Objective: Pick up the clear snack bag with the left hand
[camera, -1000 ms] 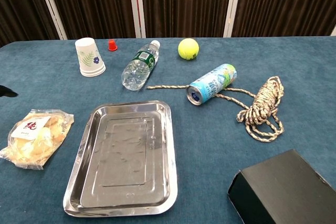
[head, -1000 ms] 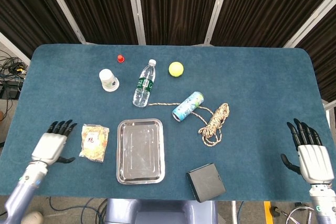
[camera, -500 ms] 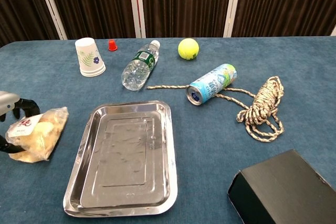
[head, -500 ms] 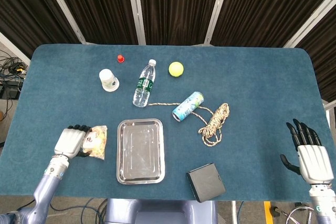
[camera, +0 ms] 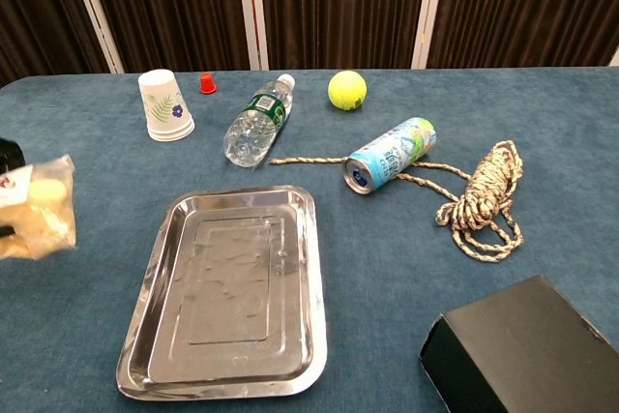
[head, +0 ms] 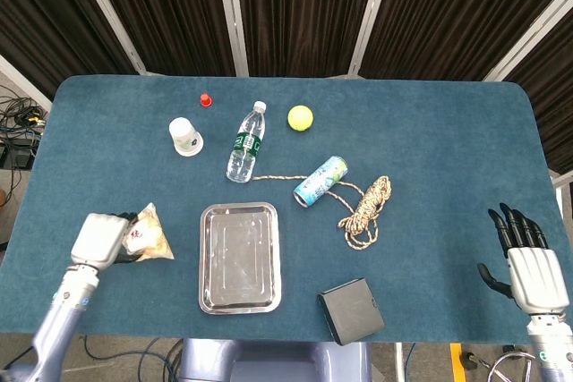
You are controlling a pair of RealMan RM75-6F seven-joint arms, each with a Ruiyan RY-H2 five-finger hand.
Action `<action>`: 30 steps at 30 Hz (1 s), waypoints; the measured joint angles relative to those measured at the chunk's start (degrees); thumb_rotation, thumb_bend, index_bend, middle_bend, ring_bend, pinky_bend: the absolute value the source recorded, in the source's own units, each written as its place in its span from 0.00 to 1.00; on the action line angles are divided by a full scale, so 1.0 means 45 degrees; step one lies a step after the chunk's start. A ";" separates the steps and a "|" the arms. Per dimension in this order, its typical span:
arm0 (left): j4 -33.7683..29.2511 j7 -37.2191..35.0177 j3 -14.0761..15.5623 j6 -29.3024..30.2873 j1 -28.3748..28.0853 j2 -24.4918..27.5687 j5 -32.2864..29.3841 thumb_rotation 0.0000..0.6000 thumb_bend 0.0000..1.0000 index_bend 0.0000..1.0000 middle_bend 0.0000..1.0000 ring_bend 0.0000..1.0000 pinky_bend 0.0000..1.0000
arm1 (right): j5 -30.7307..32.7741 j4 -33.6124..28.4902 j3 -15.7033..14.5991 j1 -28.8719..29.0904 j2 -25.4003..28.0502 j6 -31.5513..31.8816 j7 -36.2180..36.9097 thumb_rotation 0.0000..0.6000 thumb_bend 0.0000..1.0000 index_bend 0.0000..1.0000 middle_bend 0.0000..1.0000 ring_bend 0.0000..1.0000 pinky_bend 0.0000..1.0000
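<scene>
Table (head: 430,123) cloth lies beneath the left hand (head: 101,239), which grasps the clear snack bag (head: 148,237) at its near end; the bag juts out beyond the fingers toward the steel tray (head: 239,257) and appears lifted, judging from the chest view. Right hand (head: 535,275) rests far across with fingers spread, holding nothing, since the task leaves it idle.

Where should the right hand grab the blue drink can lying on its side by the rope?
Probably around the middle of the blue drink can, from above, fingers across its short width. It lies tilted on the table, open end toward the steel tray, and the braided rope trails past its right side, so a top approach would likely clear it.
</scene>
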 measured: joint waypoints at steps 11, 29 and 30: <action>-0.2581 0.0338 -0.0276 0.0178 -0.0496 0.0360 0.0994 1.00 0.32 0.54 0.56 0.51 0.59 | -0.0040 0.0065 0.0008 0.0039 -0.0059 -0.0008 -0.0028 1.00 0.30 0.00 0.00 0.00 0.11; -0.2922 0.2224 -0.0094 0.0167 -0.1173 -0.1360 0.0591 1.00 0.12 0.00 0.00 0.01 0.18 | -0.0002 0.0041 0.0034 -0.0018 0.0058 0.0074 0.0203 1.00 0.30 0.00 0.00 0.00 0.11; -0.2972 0.2109 -0.0052 0.0306 -0.1081 -0.1150 0.0677 1.00 0.12 0.00 0.00 0.00 0.18 | -0.0004 0.0038 0.0032 -0.0018 0.0055 0.0074 0.0189 1.00 0.30 0.00 0.00 0.00 0.11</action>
